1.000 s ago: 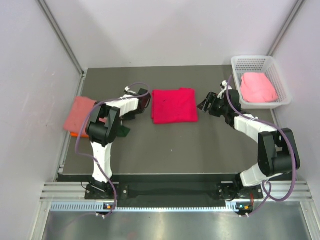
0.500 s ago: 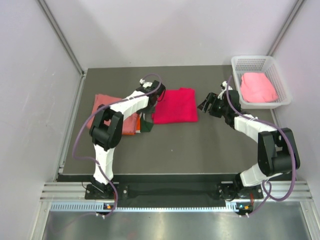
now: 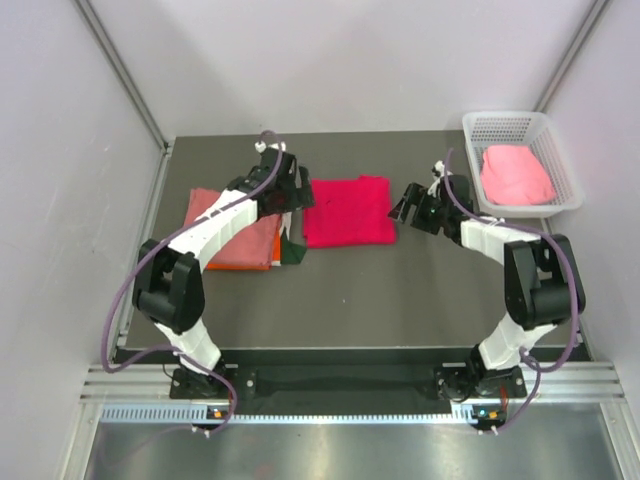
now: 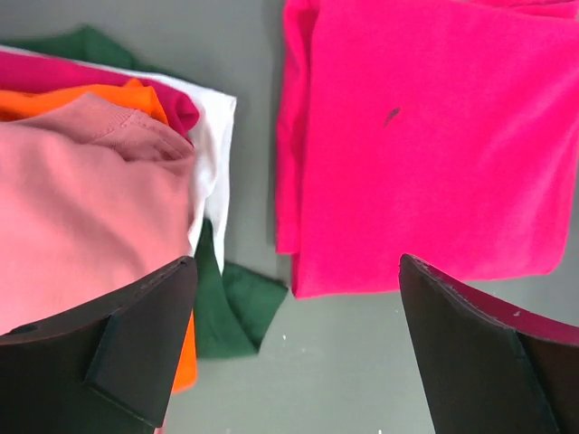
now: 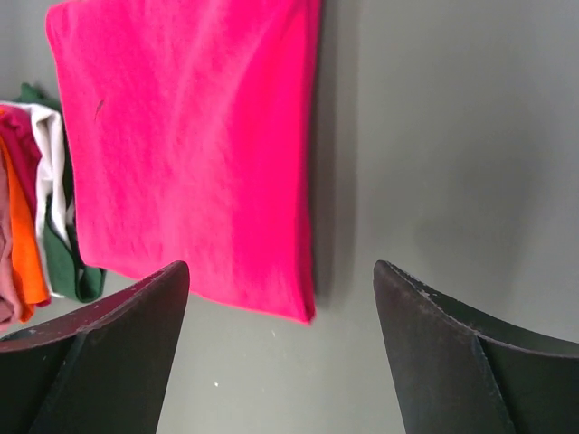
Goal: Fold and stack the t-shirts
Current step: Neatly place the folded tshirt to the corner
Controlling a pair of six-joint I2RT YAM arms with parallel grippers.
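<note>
A folded crimson-pink t-shirt lies flat mid-table. To its left is a stack with a dusty salmon t-shirt on top and an orange t-shirt under it. My left gripper hangs open over the gap between the stack and the crimson shirt, holding nothing. On the other side, my right gripper is open above that shirt's right edge, also holding nothing. A light pink t-shirt lies bunched in the basket.
The white mesh basket stands at the back right corner. Dark green cloth and white cloth stick out from under the stack. Grey walls enclose the table on three sides.
The stack has slid right from the table's left edge to beside the crimson shirt. My left gripper went from shut to wide open. The right gripper opened a little wider.
</note>
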